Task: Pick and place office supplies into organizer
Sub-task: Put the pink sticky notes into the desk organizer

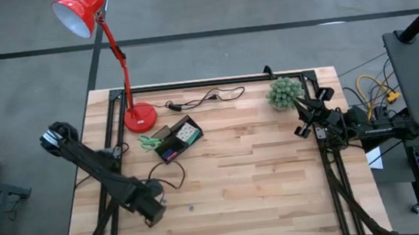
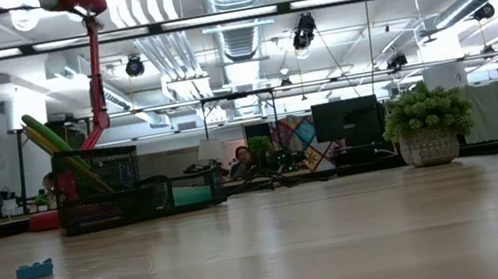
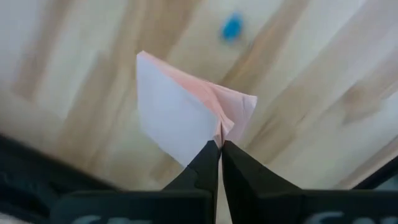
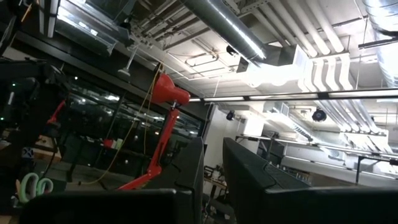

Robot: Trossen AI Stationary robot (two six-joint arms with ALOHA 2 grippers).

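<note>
My left gripper (image 1: 153, 209) hangs over the near left part of the table, pointing down, shut on a pink sticky-note pad (image 3: 186, 106). A small blue piece (image 3: 232, 28) lies on the wood beyond the pad. The black organizer (image 1: 178, 140) stands farther back, beside the red lamp base, with green-handled scissors (image 1: 148, 141) leaning out at its left side. In the low view the organizer (image 2: 138, 201) has the green-handled scissors leaning out of it. My right gripper (image 4: 213, 174) waits raised at the table's right edge, shut, with nothing between its fingers. My left gripper pinches one corner of the pink pad (image 3: 219, 132) between its two fingertips, coming from above and pointing down. The sheets crease and fan a little at that corner. The pad juts out from the fingertips, lifted off the table.
A red desk lamp stands on its round base (image 1: 140, 118) at the back left, and its black cable (image 1: 204, 99) runs along the far edge. A green plant in a pot (image 1: 284, 92) sits at the back right. The blue piece (image 2: 35, 270) lies on the near left wood.
</note>
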